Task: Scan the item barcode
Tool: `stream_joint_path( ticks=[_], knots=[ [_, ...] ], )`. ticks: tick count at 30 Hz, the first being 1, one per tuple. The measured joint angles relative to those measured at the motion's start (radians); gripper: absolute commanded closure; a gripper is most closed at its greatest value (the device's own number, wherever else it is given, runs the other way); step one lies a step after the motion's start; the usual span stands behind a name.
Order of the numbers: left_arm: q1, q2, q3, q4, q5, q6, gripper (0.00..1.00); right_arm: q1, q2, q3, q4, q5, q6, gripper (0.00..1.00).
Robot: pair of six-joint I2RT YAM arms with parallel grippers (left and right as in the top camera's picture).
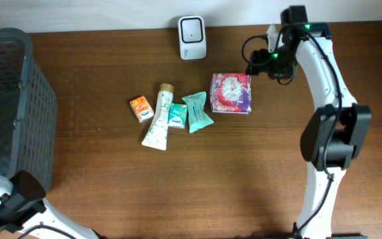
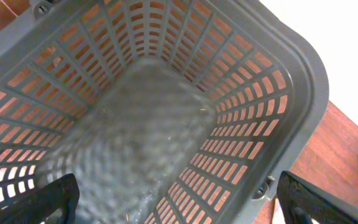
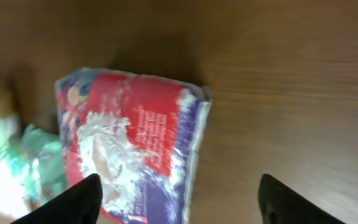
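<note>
Pre-grasp: R gripper jaws apart, empty, just right of red packet; L gripper apart too. Next: grip packet, show barcode to scanner beyond packet.

In the overhead view the grey basket is cut off at 9 o'clock and the left arm at 7 o'clock. The print on the tube is too small to be read. The right wrist view is smeared by blur: the red and purple packet is cropped at 6 o'clock, and the green packet at 8 o'clock is indistinct. Of the left gripper only the finger ends are seen, at 7 and 5 o'clock.
</note>
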Motion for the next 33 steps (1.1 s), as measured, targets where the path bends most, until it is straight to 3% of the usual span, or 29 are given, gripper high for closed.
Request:
stream_joint_path(
  ticks=[5,6,7,8,16,20,22,25,30,31,32,33],
  knots=[
    [0.0,0.0,0.0,0.0,0.0,0.0,0.01,-0.014,0.162,0.0,-0.001,-0.268,-0.06,0.27],
    [0.0,0.0,0.0,0.0,0.0,0.0,0.01,-0.008,0.167,0.0,-0.001,-0.282,-0.067,0.44],
    [0.0,0.0,0.0,0.0,0.0,0.0,0.01,0.001,0.169,0.0,-0.001,-0.287,-0.071,0.83],
    [0.0,0.0,0.0,0.0,0.0,0.0,0.01,0.01,0.169,0.0,-0.001,-0.294,-0.075,0.96],
    [0.0,0.0,0.0,0.0,0.0,0.0,0.01,0.056,0.171,0.005,0.082,-0.413,-0.037,0.96],
    [0.0,0.0,0.0,0.0,0.0,0.0,0.01,0.056,0.19,0.213,0.099,-0.474,0.037,0.96],
    [0.0,0.0,0.0,-0.001,0.0,0.0,0.01,0.056,0.189,0.298,0.191,-0.473,0.115,0.96],
    [0.0,0.0,0.0,0.0,0.0,0.0,0.01,0.069,0.192,0.327,0.521,-0.426,0.225,0.96],
    [0.0,0.0,0.0,0.0,0.0,0.0,0.01,0.167,0.192,0.317,0.74,-0.237,0.338,0.96],
    [0.0,0.0,0.0,0.0,0.0,0.0,0.01,0.197,0.192,0.315,0.767,-0.193,0.348,0.88],
    [0.0,0.0,0.0,0.0,0.0,0.0,0.01,0.215,0.192,0.315,0.771,-0.164,0.351,0.64],
    [0.0,0.0,0.0,0.0,0.0,0.0,0.01,0.227,0.192,0.315,0.753,-0.131,0.354,0.49]
  ],
)
